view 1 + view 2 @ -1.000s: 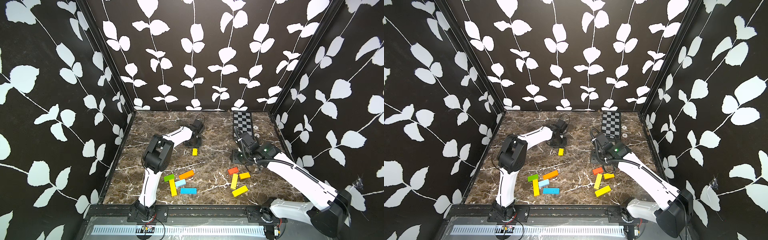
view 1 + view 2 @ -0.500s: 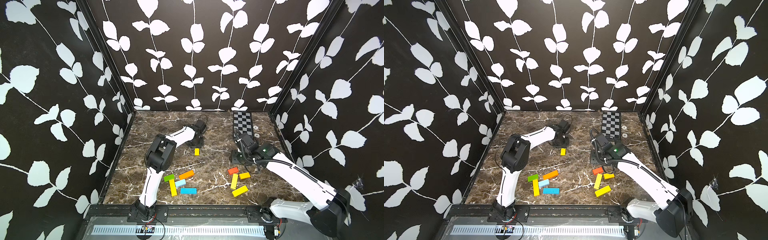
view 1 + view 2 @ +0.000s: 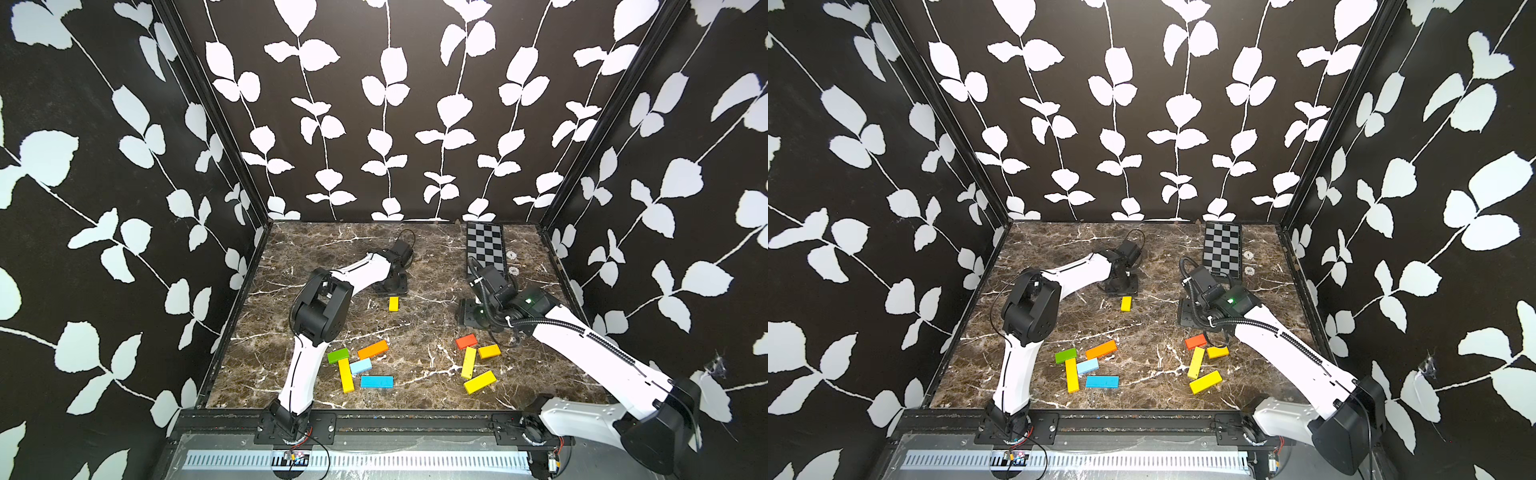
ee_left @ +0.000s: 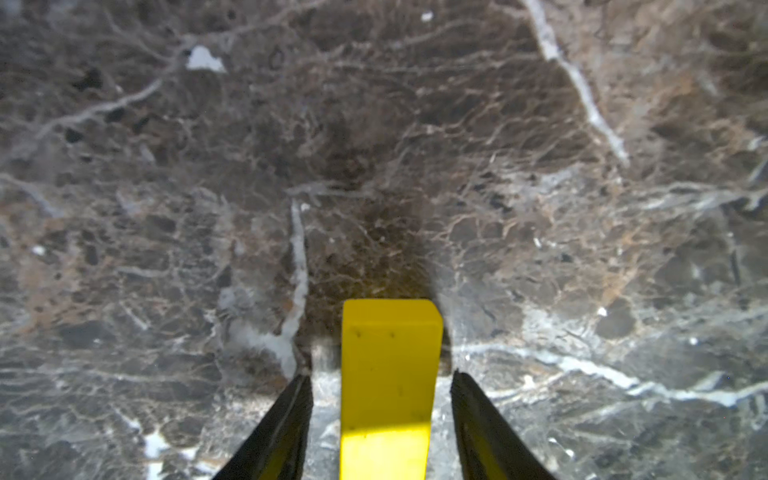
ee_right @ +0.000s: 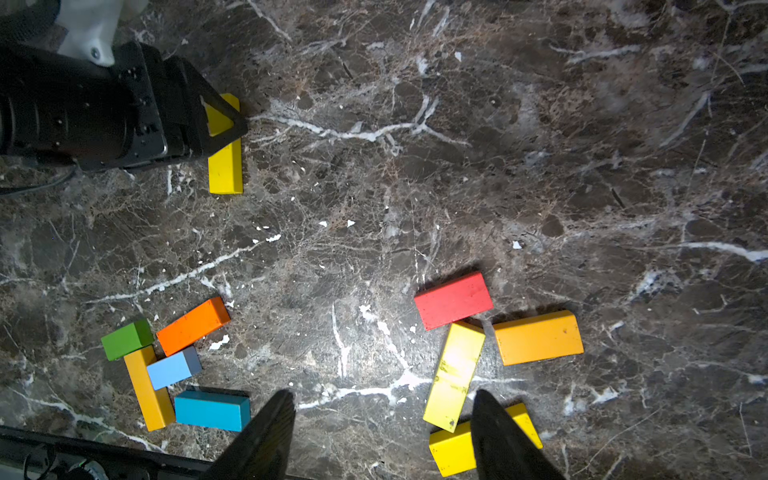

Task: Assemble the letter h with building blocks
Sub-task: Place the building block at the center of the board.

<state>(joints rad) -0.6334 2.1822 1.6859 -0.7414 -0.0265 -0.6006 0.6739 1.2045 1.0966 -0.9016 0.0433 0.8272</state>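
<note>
A long yellow block [image 3: 393,303] [image 3: 1126,303] lies alone on the marble, mid-table. My left gripper [image 4: 380,376] [image 3: 390,286] is low over its far end and open. The block [image 4: 390,374] sits between the fingers with a gap on each side. My right gripper [image 5: 382,392] [image 3: 471,316] hangs open over bare marble, with nothing between its fingers. One group near the front holds green [image 3: 338,355], orange [image 3: 372,349], light blue [image 3: 360,366], long yellow [image 3: 345,375] and blue [image 3: 376,381] blocks. Another holds red [image 3: 466,341], orange-yellow [image 3: 489,351], long yellow [image 3: 468,362] and yellow [image 3: 479,382] blocks.
A black-and-grey chequered board [image 3: 485,248] lies flat at the back right, just behind my right wrist. Patterned walls close the table [image 3: 415,332] on three sides, and a black rail [image 3: 415,419] runs along the front edge.
My left gripper has opened and let go of the long yellow block, which stays on the marble. My right gripper has opened wider. Neither arm has shifted much.
</note>
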